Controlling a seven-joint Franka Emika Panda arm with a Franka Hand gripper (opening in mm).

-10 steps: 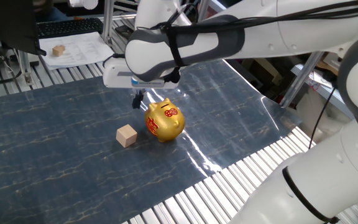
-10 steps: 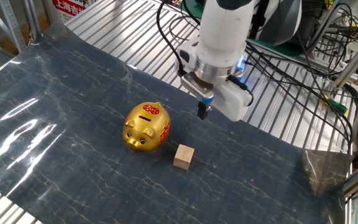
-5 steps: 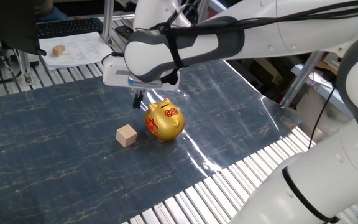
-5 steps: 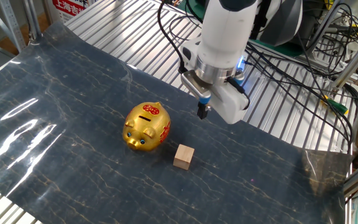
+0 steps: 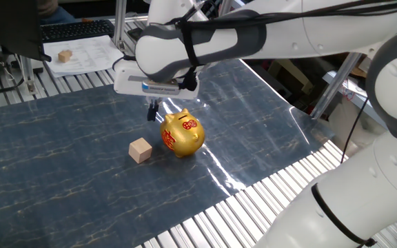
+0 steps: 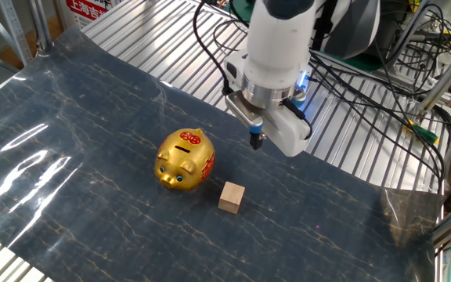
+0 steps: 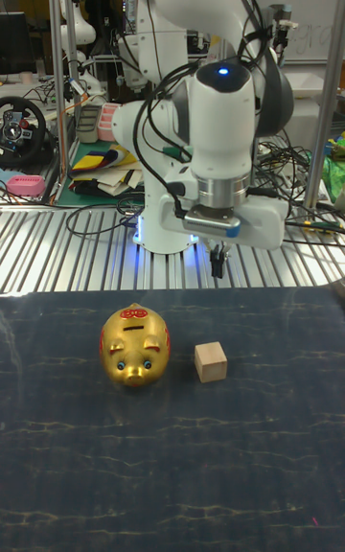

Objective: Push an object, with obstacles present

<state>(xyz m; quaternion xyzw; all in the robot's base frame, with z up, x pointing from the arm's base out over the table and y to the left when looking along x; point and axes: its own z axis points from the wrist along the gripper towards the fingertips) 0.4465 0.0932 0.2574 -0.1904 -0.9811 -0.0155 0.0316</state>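
The object, a small light-tan wooden cube (image 5: 140, 149) (image 6: 231, 197) (image 7: 211, 361), rests on the dark marbled mat. The obstacle, a shiny golden pig (image 5: 182, 133) (image 6: 185, 159) (image 7: 137, 345) with red markings, stands right beside it with a small gap between them. My gripper (image 5: 153, 112) (image 6: 255, 141) (image 7: 218, 264) hangs above the mat on the robot-base side of both, touching neither. Its fingers point down, pressed together and empty. In the tall fixed view it is roughly in line with the cube, behind it.
A like wooden cube (image 5: 64, 56) lies on white papers off the mat, near a keyboard (image 5: 74, 29). The mat (image 5: 47, 151) covers a ribbed metal table (image 6: 351, 141). Cables (image 6: 382, 94) run behind the arm.
The wrist has shifted and turned slightly while the fingertips stay almost in place. Cube and pig have not moved.
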